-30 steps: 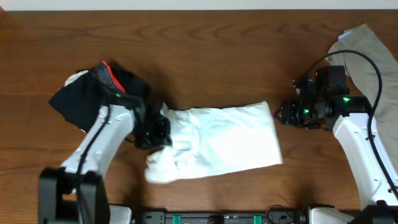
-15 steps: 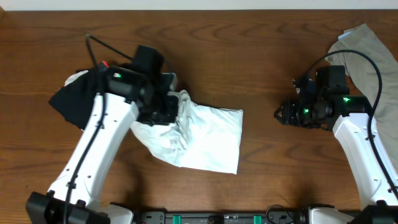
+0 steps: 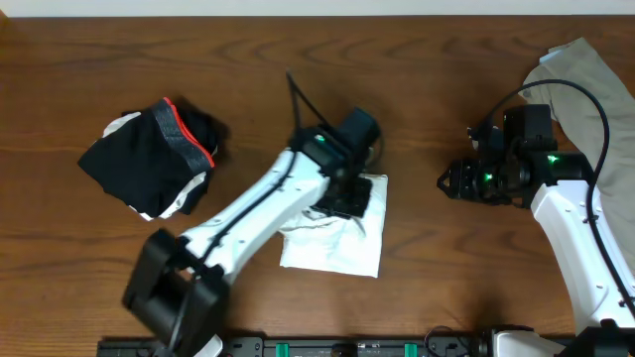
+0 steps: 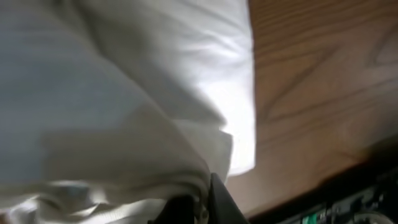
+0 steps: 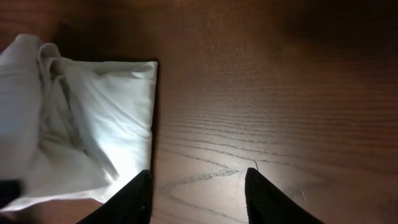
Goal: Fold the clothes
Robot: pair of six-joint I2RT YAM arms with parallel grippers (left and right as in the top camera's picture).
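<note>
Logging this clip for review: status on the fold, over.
Left gripper shut on white T-shirt, bunched mid-table. Right gripper open, empty, right of it. Black garment, khaki-grey garment off to the sides; nothing blocking.

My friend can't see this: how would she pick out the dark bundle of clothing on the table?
Start with the brown wooden table and look to its left side. The black garment lies there crumpled, alone. Its red-edged waistband sets it apart from the white T-shirt in the middle and the khaki-grey garment at far right.
</note>
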